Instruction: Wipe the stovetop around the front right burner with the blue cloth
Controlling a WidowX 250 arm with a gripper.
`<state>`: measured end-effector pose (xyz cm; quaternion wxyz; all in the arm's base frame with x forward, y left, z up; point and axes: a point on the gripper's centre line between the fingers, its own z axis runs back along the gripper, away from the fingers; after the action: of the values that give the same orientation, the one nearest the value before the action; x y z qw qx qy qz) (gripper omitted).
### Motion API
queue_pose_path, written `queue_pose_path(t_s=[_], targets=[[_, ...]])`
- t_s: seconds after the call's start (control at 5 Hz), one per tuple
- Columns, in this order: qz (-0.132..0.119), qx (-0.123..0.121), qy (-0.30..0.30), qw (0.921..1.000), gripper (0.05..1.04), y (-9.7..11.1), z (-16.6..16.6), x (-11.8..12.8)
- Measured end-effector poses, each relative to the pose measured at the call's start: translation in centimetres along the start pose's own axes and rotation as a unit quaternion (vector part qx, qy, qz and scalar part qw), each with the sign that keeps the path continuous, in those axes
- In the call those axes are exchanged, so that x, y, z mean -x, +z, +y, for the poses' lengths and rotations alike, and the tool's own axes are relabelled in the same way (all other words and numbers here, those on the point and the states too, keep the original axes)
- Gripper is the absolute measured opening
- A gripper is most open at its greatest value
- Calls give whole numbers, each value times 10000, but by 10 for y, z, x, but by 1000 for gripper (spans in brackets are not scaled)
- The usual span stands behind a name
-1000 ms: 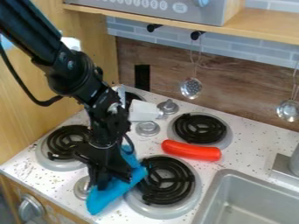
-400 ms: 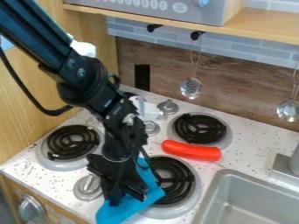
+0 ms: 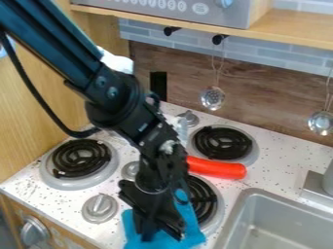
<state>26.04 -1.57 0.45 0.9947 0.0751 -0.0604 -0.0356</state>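
Touching crumpled blue cloth with black gripper; cannot tell how closed or whether gripping; probably light, limp, best pinched mid-bunch

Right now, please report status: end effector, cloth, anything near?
End effector low, touching blue cloth. Cloth by burner near sink, partly hidden. Red sausage-shaped object beside arm.

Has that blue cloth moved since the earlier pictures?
Yes: the blue cloth has moved rightward in the view, away from the frontmost silver knob on the speckled white stovetop.
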Motion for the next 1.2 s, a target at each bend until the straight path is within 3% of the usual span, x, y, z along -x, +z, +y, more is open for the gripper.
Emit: queue_pose_path(t_s=[0.4,0.6,1.2], targets=[[-142,34,-228,9996,78,6,-21,-10],[-137,186,-120,9997,78,3,-29,-28],[-289,58,176,9994,78,-9,-17,-90]])
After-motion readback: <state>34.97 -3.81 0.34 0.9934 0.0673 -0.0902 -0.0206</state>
